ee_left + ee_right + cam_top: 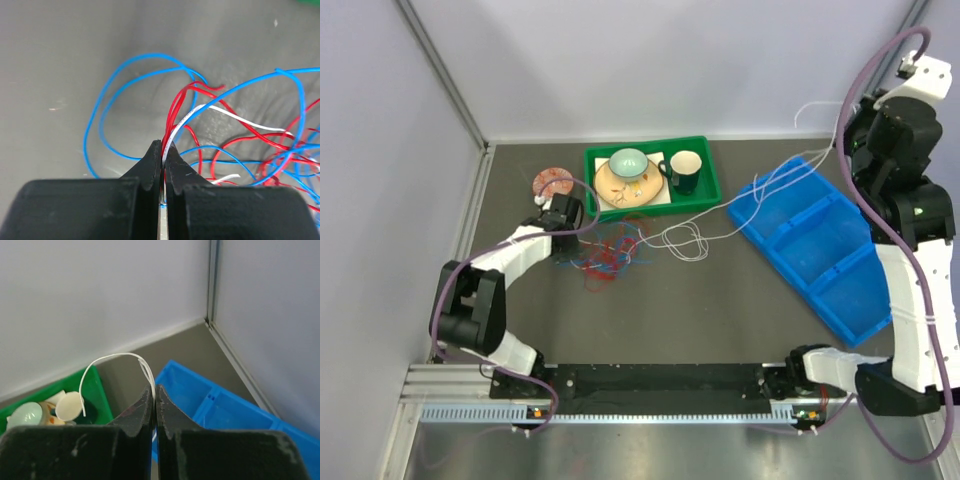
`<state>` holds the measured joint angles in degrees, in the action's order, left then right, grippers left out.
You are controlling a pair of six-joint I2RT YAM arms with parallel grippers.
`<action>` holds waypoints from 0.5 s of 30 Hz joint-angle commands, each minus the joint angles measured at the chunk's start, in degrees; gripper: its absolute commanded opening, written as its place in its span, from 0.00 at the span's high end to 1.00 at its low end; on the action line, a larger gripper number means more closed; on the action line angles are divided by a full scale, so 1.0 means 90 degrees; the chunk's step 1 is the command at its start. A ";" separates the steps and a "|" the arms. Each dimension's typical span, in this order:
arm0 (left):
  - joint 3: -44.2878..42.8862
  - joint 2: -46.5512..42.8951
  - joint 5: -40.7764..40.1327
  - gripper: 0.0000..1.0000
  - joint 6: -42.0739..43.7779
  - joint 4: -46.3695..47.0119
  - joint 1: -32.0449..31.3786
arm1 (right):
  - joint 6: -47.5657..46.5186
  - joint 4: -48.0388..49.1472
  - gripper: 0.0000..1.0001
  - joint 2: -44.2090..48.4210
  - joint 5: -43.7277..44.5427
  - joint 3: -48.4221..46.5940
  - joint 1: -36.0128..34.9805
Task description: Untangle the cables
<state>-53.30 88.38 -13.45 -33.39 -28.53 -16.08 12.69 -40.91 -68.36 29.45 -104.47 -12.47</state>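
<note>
The white cable (688, 243) is the thing to follow. It leaves the tangle (610, 252) of red and blue wire lying on the table just in front of the green tray (705, 205), makes two small loops beside it, and then rises in a long slanted line to the right, passing above the blue bin (840, 300), up to the raised right gripper (154, 390). That gripper's fingers are pressed together on the white cable, and a short arc of it stands up above the tips. At the other end the left gripper (162, 147) sits low at the left edge of the tangle with its fingers also clamped. In its wrist view the white cable enters between them, and the red cable (190, 87) runs in beside it, so I judge both are pinched there. The blue cable (150, 56) lies in wide loops around and beyond the fingertips and is also held between them. The long axis of the white cable therefore runs from left gripper to right gripper, with the knot near the left one. In my judgement a pull should go to the right, away from the tangle, while the left side holds the rest down.
</note>
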 commanded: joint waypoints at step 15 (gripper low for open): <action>0.0082 -0.0288 -0.0615 1.00 -0.0275 -0.0209 0.0574 | 0.1217 0.0024 1.00 0.0750 -0.2393 0.1353 0.2909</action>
<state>-53.10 86.83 -16.97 -34.83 -29.80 -13.06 22.17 -42.89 -62.50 11.09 -92.55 12.32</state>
